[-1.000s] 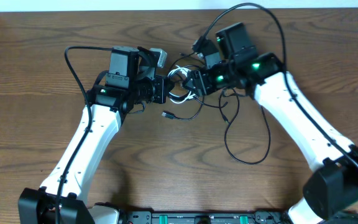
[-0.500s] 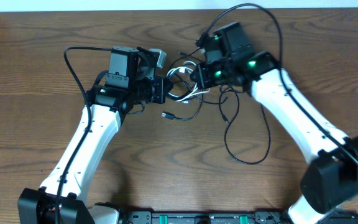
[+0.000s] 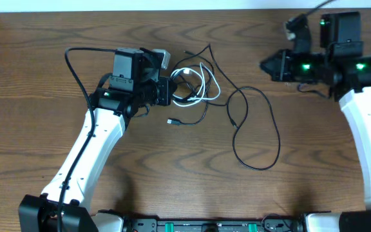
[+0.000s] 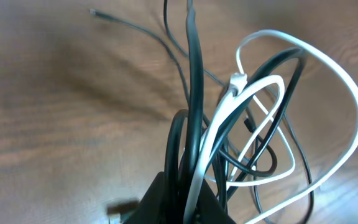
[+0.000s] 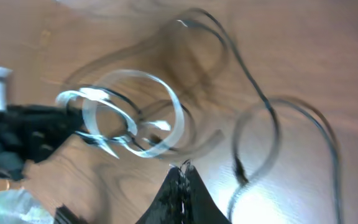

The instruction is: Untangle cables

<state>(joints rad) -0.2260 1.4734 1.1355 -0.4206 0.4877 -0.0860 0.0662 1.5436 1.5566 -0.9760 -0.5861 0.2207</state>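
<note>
The right gripper (image 3: pixel 265 65) has drawn back to the far right, closed and seemingly empty. The left gripper (image 3: pixel 172 92) pinches the thin black and white cables (image 3: pixel 196 84) on the brown wooden table (image 3: pixel 172 183). Better to keep that pinch firm and pull one strand only.

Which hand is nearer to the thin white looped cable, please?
Left. The left hand is shut on the thin white looped cable; the right hand is far off to its right.

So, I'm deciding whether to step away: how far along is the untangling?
Done: one black cable lies looped loosely right of the knot. In hand: the left pincer grips the knot, white cable included. Left: that knot needs separating; the right pincer is shut, well clear of it.
</note>
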